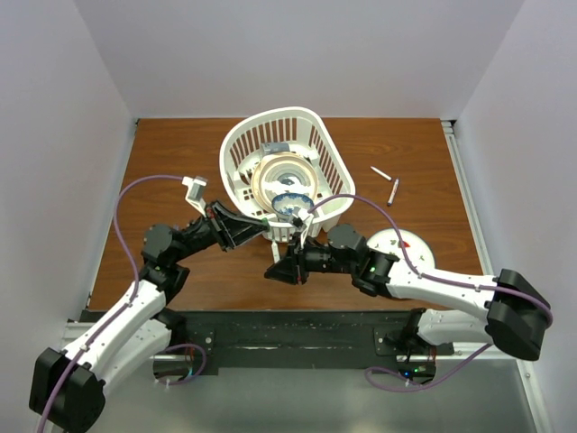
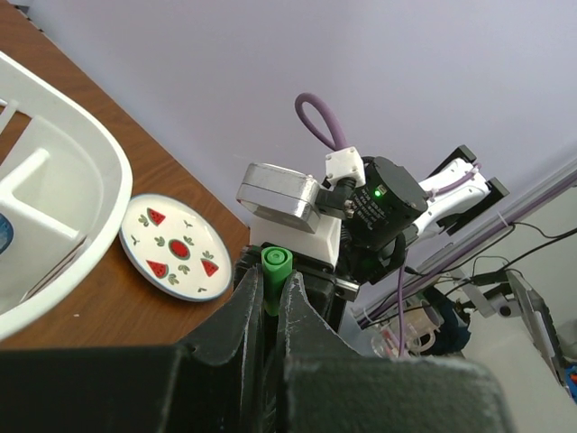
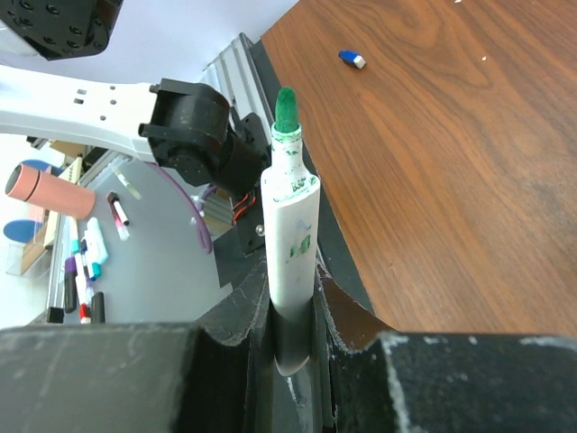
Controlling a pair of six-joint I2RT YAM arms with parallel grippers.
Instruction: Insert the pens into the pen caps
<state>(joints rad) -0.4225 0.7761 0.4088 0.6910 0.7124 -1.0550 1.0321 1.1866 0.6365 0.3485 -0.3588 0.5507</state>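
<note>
My left gripper (image 2: 269,287) is shut on the green pen cap (image 2: 275,269), whose end sticks out past the fingertips. My right gripper (image 3: 290,293) is shut on a white pen (image 3: 290,230) with a bare green tip pointing away from the jaws. In the top view the left gripper (image 1: 261,228) is by the basket's near wall and the right gripper (image 1: 274,272) is just nearer, a short gap apart. Two more white pens (image 1: 380,172) (image 1: 393,190) lie right of the basket. A blue cap (image 3: 352,59) lies on the table. The greyish cap is out of view.
A white slotted basket (image 1: 236,149) holding dishes stands mid-table; its rim also shows in the left wrist view (image 2: 99,153). A watermelon-patterned plate (image 2: 144,236) lies on the wood, partly under my right arm in the top view (image 1: 410,242).
</note>
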